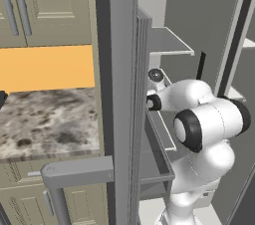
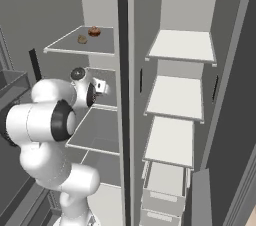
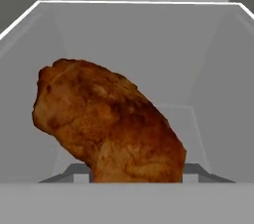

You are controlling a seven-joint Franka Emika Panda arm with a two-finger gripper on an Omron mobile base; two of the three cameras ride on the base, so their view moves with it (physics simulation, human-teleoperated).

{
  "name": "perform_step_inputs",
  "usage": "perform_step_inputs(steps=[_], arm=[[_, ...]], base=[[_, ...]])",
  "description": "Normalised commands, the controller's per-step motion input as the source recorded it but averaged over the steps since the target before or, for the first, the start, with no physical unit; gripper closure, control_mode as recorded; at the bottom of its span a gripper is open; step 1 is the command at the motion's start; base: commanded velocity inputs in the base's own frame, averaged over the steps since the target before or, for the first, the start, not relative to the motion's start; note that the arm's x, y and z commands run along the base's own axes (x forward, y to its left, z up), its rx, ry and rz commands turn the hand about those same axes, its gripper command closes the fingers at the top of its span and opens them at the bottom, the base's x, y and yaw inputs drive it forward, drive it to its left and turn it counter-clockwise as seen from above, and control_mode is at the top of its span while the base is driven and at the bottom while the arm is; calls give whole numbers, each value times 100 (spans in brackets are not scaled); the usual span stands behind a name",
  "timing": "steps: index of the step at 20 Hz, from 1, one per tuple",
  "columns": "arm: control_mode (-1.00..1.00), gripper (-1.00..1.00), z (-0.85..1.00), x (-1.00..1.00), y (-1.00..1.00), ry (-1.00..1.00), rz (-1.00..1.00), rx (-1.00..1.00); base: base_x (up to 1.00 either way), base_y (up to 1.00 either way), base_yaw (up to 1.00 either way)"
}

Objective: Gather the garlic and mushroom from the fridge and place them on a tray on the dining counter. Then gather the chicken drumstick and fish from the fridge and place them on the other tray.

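Browned chicken drumstick (image 3: 106, 124) sits close before the hand camera, its lower end between the two dark finger tips (image 3: 191, 171), which flank it on either side; the jaws appear closed on it, within grey fridge walls; the fridge (image 2: 122, 45) stands open in the right base view, white shelves on its right half; two small brown items (image 2: 88, 35) rest on an upper left shelf (image 2: 65, 45); the white arm (image 2: 47, 120) reaches into the left compartment.
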Motion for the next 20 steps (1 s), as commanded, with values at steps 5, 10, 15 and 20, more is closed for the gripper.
perform_step_inputs(steps=[5, 10, 15, 20], arm=[[-100, 100, 30, -99, -7, -16, -2, 4], [-100, 100, 87, -68, -14, -3, -4, 7], [-100, 100, 91, -61, -28, 2, -5, 10], [-100, 100, 48, -76, -18, 12, -5, 13]], base=[[0, 0, 0], [0, 0, 0], [0, 0, 0], [0, 0, 0]])
